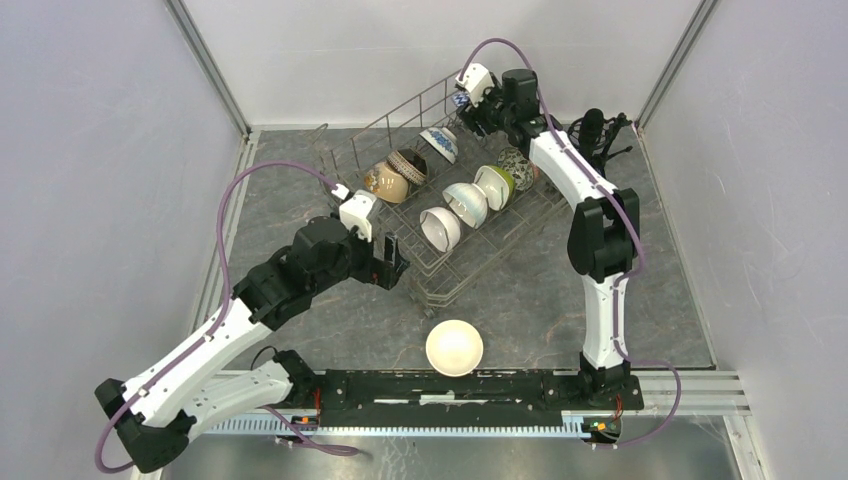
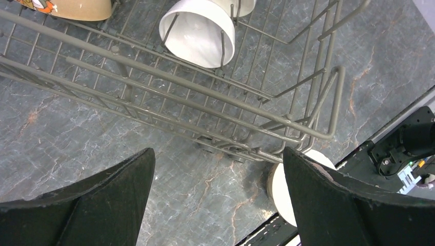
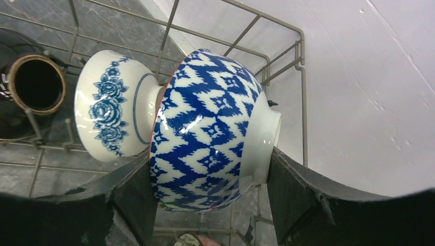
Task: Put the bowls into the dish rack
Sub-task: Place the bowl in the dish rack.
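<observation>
Top view: a dark grey marbled bench [image 1: 540, 300] is walled in white on 3 sides. The grey wire dish rack [image 1: 440, 288] stands mid-bench with 7 bowls [image 1: 440, 228] on edge between its tines. 1 white bowl [image 1: 454, 347] lies on the bench, near the rack's near corner.

Left wrist view: the left fingers [image 2: 102, 205] are spread wide and empty over bare bench beside the rack.

Right wrist view: the right fingers [image 3: 297, 189] pinch 1 blue zigzag bowl [image 3: 205, 138] on edge at the rack's far corner, just beside a blue floral bowl [image 3: 110, 110].
</observation>
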